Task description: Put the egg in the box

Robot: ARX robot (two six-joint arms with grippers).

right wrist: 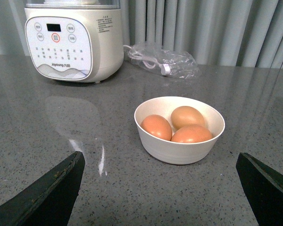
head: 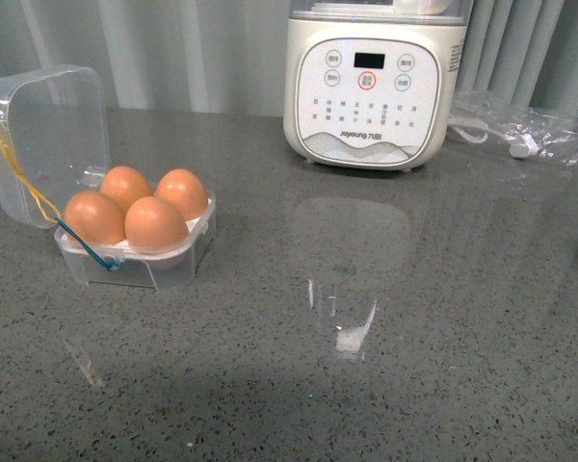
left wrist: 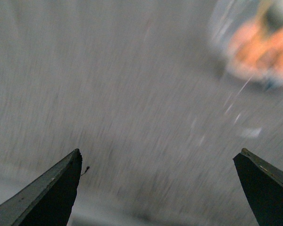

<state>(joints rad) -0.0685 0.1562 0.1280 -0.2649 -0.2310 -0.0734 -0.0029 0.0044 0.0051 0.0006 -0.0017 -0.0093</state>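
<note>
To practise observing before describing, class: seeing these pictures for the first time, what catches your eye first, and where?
The clear box, lid open, holds four orange-brown eggs at the left of the table. Behind, mid-table, stands a big white appliance. The right wrist view shows a white bowl with three more eggs.

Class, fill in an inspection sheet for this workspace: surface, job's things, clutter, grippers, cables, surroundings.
Surface: grey speckled countertop, glossy.
Job's things: clear egg box, lid open, four brown eggs filling all cups.
Clutter: white bowl holding three eggs; white Joyoung appliance; plastic bag.
Grippers: left gripper and right gripper open, empty.
Cables: white cable inside the bag.
Surroundings: grey curtains behind.
</note>
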